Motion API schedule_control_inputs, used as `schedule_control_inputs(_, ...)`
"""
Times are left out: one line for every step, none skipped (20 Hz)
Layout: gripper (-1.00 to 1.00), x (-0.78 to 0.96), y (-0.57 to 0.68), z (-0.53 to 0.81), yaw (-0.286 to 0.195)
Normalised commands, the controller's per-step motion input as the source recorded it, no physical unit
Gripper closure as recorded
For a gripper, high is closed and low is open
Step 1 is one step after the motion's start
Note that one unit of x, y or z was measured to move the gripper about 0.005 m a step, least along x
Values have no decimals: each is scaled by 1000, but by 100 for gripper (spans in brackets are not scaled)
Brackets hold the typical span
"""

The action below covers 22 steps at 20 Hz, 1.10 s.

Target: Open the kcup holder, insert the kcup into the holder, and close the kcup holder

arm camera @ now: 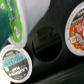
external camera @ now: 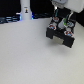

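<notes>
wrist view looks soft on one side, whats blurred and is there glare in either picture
In the wrist view the green kcup at the edge is out of focus, while the pod lids read sharper; the empty slot is dark. The exterior view is coarse and blurry overall, with the pale table washed out.

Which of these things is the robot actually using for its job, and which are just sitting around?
Part of the job:
the kcup holder
the kcup, green-topped
the empty round slot
the gripper

Just lying about:
pale-lidded pod
reddish-lidded pod
white upright object at the back
</notes>
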Motion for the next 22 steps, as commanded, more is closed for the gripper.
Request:
schedule_control_inputs(-100,-543,0,0,-99)
schedule_control_inputs(-100,-606,9,0,-107)
schedule_control_inputs(-100,-626,0,0,-115)
schedule_control_inputs(-100,-614,0,0,-122)
schedule_control_inputs(-100,-674,0,0,-142)
schedule_control_inputs(-100,-737,0,0,-167)
schedule_control_inputs(-100,-717,-14,0,-175)
schedule_control_inputs(-100,-649,-23,0,-172)
schedule_control_inputs(-100,-500,-37,66,-151)
schedule_control_inputs(-100,-289,-9,257,-109)
schedule_control_inputs(-100,-151,-3,289,-90)
schedule_control_inputs(-100,-49,0,194,-65)
schedule_control_inputs(-100,-23,0,60,-31)
schedule_control_inputs(-100,-190,-207,9,-23)
schedule_control_inputs(-100,-33,-122,75,0)
schedule_control_inputs(-100,221,-200,260,21)
schedule_control_inputs(-100,548,-410,294,43)
schedule_control_inputs(-100,561,-405,287,41)
schedule_control_inputs(-100,582,-329,203,36)
schedule_control_inputs(-100,589,-266,205,40)
schedule_control_inputs(-100,590,-217,180,38)
schedule_control_inputs(-100,609,-217,185,41)
